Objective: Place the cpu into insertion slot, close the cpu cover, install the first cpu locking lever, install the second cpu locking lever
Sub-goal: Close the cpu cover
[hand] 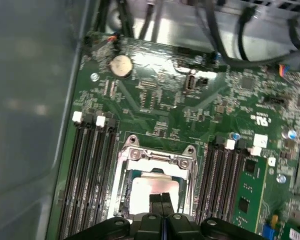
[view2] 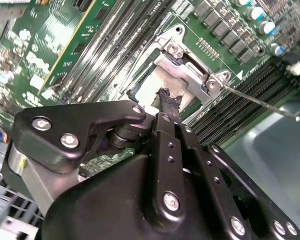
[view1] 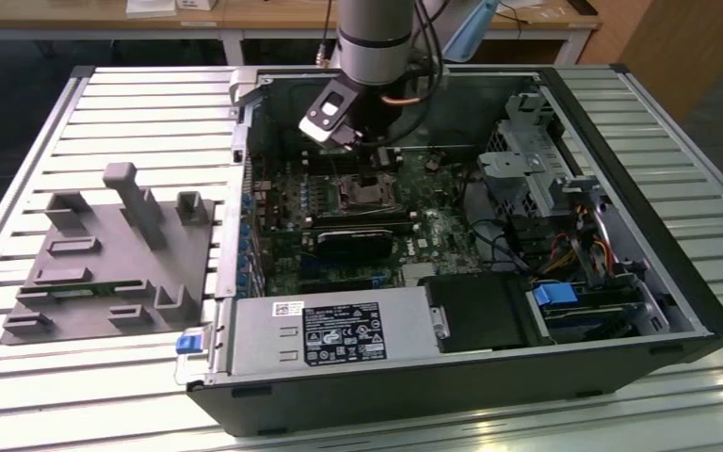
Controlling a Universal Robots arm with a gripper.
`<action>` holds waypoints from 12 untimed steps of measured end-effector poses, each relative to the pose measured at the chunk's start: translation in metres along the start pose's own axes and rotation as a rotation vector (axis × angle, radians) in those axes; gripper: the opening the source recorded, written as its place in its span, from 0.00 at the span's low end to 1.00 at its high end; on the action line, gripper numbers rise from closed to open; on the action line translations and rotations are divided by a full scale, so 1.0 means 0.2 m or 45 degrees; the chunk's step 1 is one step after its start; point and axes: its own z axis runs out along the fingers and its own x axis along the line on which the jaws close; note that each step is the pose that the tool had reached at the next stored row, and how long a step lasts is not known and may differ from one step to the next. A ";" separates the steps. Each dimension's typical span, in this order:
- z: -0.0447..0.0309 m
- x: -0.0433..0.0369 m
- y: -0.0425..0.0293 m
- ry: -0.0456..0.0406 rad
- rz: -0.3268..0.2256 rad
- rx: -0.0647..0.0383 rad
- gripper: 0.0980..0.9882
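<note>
My gripper (view1: pixel 364 169) reaches down into the open computer case, right over the insertion slot (view1: pixel 369 195) on the green board. In both wrist views its black fingertips (hand: pixel 156 200) are pressed together with nothing between them. They hang at the silvery face of the cpu (hand: pixel 142 192) (view2: pixel 151 86), which lies in the slot; I cannot tell whether they touch it. The cpu cover (hand: pixel 155 157) (view2: pixel 187 70) lies down around the chip. A thin locking lever (view2: pixel 262 103) sticks out from the socket's corner over the memory slots. My gripper (view2: pixel 169 97) (hand: pixel 162 197) is shut.
Long black memory slots (hand: pixel 92 170) flank the socket on both sides. A black plug-in card (view1: pixel 354 242) sits just in front of it, then a power supply (view1: pixel 324 334). A drive cage and cables (view1: pixel 538 179) crowd the exterior view's right. A grey fixture (view1: pixel 110 254) stands outside the case.
</note>
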 end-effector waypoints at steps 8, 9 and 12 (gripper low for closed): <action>0.004 0.000 0.000 0.005 -0.185 -0.004 0.01; 0.005 0.000 0.000 0.006 -0.209 -0.005 0.01; 0.006 0.000 0.000 0.008 -0.279 -0.007 0.01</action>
